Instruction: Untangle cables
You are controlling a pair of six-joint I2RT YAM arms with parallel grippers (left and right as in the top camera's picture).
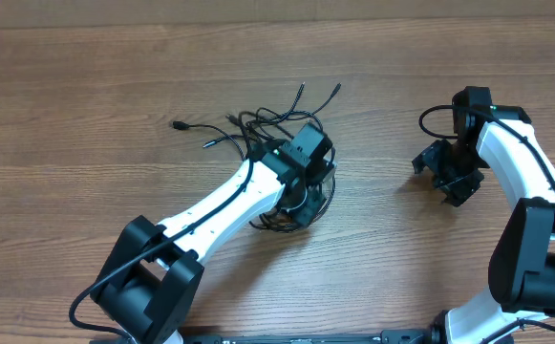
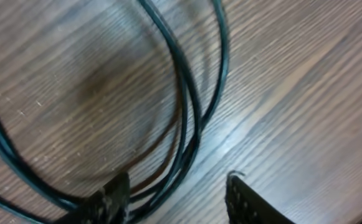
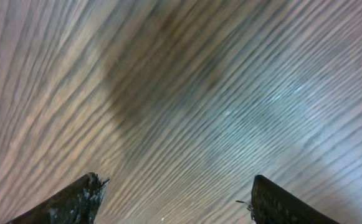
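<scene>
Two arms, left arm and right arm, each with one tool: left tool, right tool. One counter. One tangle of cables (cord count unclear), five plug tips showing.

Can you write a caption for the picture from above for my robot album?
Left claw over a tangle of black cables on a wooden table; right claw open, off to the side.
</scene>
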